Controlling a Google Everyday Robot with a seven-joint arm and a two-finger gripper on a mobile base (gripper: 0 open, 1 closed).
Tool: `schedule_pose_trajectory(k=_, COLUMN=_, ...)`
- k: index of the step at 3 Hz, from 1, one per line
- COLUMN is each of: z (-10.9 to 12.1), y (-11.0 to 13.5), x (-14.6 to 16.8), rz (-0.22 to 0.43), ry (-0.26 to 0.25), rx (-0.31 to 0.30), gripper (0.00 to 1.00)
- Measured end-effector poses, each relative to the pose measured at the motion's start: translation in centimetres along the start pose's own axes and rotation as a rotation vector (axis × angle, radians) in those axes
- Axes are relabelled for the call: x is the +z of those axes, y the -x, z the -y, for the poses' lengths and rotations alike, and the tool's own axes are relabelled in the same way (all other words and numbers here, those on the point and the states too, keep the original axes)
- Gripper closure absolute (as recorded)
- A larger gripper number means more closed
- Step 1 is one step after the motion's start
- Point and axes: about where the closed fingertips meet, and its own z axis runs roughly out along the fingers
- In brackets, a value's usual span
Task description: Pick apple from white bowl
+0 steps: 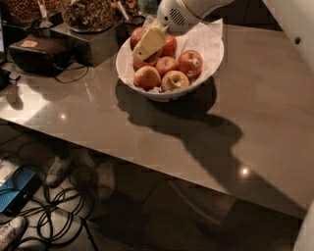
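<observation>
Pincer: the pincer (147, 45) hangs low over the back-left part of the white bowl (167, 94), and its pale yellow end slants down to the left. It is together, but I cannot tell if it is clamped on something.
Arm: the white arm (179, 13) is cut off by the top edge and hides the far rim of the bowl.
Apple: the apple (166, 64), orange-red, lies in the middle of the bowl among the other fruit, just beside the pincer at its lower right. Whether the two touch cannot be seen.
Hidden fruit: a red apple (143, 62) is mostly covered by the pincer.
Front fruit: two yellower apples (146, 77) lie side by side at the near rim.
Stickers: a deeper red apple (190, 62) at the right carries a small pale sticker, and its writing is not readable.
Paper: crinkled white paper (208, 39) lines the bowl and stands above its right rim.
Desk: the glossy brown desk (255, 122) carries the bowl and shows a dark shadow under it.
Black box: a black box (39, 49) at the left has a pale label that I cannot read.
Nuts: dark containers of nuts (88, 12) stand at the back, cut off at the top.
Below the desk: cables (54, 206) and a blue thing (14, 193) lie on the floor, dim and hard to make out.
</observation>
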Motion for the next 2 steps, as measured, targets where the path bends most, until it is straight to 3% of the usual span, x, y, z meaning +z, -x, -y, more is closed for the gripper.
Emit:
schedule_pose_trajectory(k=1, z=-2.33, y=0.61, x=-1.09, rz=0.039, ry=-0.017, rx=0.019, gripper=1.00)
schedule_pose_trajectory(k=2, z=-2.55, y=0.35, x=-0.53, rz=0.033, ry=-0.013, rx=0.020, gripper=1.00)
